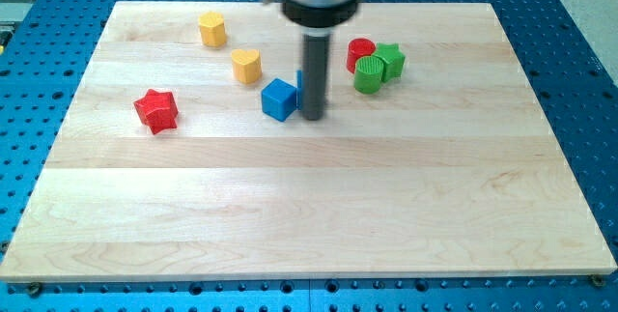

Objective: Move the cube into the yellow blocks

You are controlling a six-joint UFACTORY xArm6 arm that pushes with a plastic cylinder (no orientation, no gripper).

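Nearest the view's bottom, a broad stretch of pale wooden board (309,215) was seen, resting on a blue perforated table (579,80). All places below are given relative to the blue cube (279,99), the task's thing, which was found a little above and to the view's left of the board's middle. Just beside the cube, on the view's right, my tip (314,116) was set down on the board, the dark rod rising straight up from it to a grey cylindrical mount at the view's top; whether tip and cube were touching could not be made out. A sliver of blue was glimpsed at the rod's left edge, above the cube, but what it belonged to could not be told. No jaws were carried by the tool, and nothing was held by it. Up and slightly to the view's left of the cube, near it, a yellow heart-shaped block (247,65) was placed, and farther up and left a second yellow block (212,29), roughly hexagonal, was noted. Well apart to the view's left, a red star (155,110) was lying. To the view's right and somewhat higher, beyond the rod, a red cylinder (360,51), a green cylinder (369,74) and a green star-like block (390,60) were clustered, touching one another.
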